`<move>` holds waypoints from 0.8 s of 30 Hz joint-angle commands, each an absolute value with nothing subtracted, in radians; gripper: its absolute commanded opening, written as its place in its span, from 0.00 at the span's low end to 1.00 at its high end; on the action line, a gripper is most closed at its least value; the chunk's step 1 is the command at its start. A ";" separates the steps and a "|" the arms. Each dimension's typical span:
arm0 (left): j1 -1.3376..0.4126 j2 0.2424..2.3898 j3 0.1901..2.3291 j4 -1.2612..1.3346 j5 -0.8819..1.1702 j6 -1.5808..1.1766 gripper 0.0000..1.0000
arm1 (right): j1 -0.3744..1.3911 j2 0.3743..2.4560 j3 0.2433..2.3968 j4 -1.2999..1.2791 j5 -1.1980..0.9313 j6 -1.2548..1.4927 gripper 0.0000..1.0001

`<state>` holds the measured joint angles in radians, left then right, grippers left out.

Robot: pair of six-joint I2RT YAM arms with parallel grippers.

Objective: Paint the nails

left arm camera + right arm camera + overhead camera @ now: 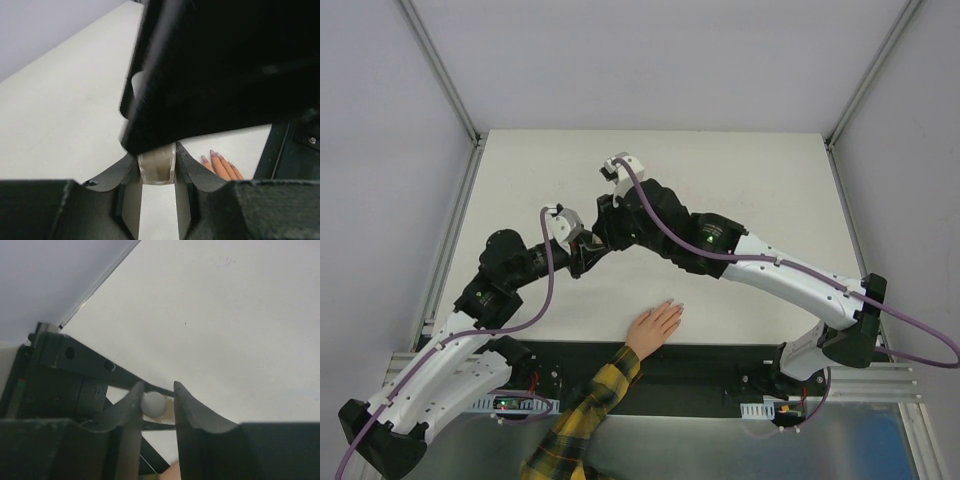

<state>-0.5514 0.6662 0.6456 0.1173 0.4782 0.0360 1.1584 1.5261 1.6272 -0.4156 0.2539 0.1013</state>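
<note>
While the left tool (pixel 156 152) clamps a bottle (pixel 156 171), the nails (pixel 211 154) lie apart

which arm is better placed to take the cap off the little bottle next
Right: the right gripper straddles the white cap, while the left gripper is shut on the bottle, steadying it.

Two robot arms (pixel 450 360) (pixel 790 270), one human hand (pixel 655 325), one small bottle (pixel 157 167)
</note>
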 commanded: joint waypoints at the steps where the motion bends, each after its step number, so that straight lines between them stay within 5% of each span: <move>1: -0.569 0.652 0.681 0.169 0.472 0.046 0.00 | 1.167 1.532 1.689 -0.451 0.321 0.092 0.23; 4: -0.574 0.658 0.678 0.167 0.524 0.060 0.00 | 1.166 1.519 1.666 -0.451 0.319 0.032 0.00; 8: -0.586 0.666 0.689 0.144 0.717 0.089 0.00 | 1.128 1.431 1.522 -0.350 0.180 -0.176 0.00; 11: -0.586 0.655 0.692 0.147 0.954 0.086 0.00 | 0.949 1.324 1.300 -0.088 -0.668 -0.212 0.00; 13: -0.586 0.676 0.696 0.167 1.099 0.045 0.00 | 0.911 1.302 1.252 -0.011 -0.926 -0.141 0.00; 17: -0.586 0.750 0.716 0.178 1.200 0.002 0.00 | 0.900 1.295 1.235 -0.064 -0.934 -0.184 0.00; 23: -0.580 0.781 0.706 0.176 0.996 0.003 0.00 | 0.913 1.241 1.210 -0.084 -0.740 -0.203 0.00; 24: -0.577 0.784 0.706 0.175 0.977 0.002 0.00 | 0.914 1.235 1.213 -0.086 -0.676 -0.186 0.06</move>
<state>-0.5705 0.7818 0.6640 0.0879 0.9905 -0.0139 0.9024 1.3003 1.2175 -0.1196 -0.7509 -0.1757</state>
